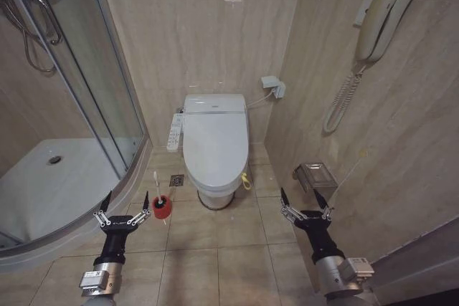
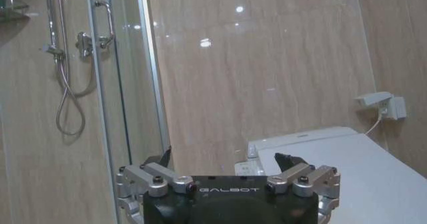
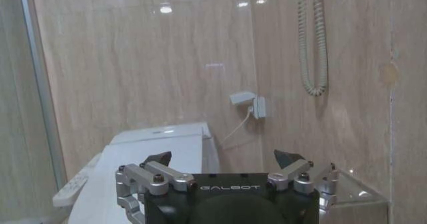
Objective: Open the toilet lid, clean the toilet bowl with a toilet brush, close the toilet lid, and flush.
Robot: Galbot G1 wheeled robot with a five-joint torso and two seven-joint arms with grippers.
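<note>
The toilet lid (image 1: 215, 141) is glossy white and lies shut over the toilet bowl, which is hidden beneath it; a yellow strap (image 1: 246, 179) hangs at its front right edge. In the wrist views the lid (image 2: 347, 169) (image 3: 147, 164) lies ahead of each gripper. The toilet brush (image 1: 157, 185), a thin white handle, stands in its red holder cup (image 1: 162, 207) on the floor left of the toilet. My left gripper (image 1: 126, 201) (image 2: 225, 160) hangs open just left of the cup. My right gripper (image 1: 305, 199) (image 3: 223, 157) is open, right of the toilet, near the wall.
A glass shower enclosure (image 1: 86, 91) with a white tray (image 1: 50, 184) fills the left. A control panel (image 1: 174, 132) sits on the toilet's left side. A wall phone (image 1: 380, 19), a socket (image 1: 274, 86) and a metal paper holder (image 1: 315, 175) line the right wall. A floor drain (image 1: 176, 180) lies beside the toilet.
</note>
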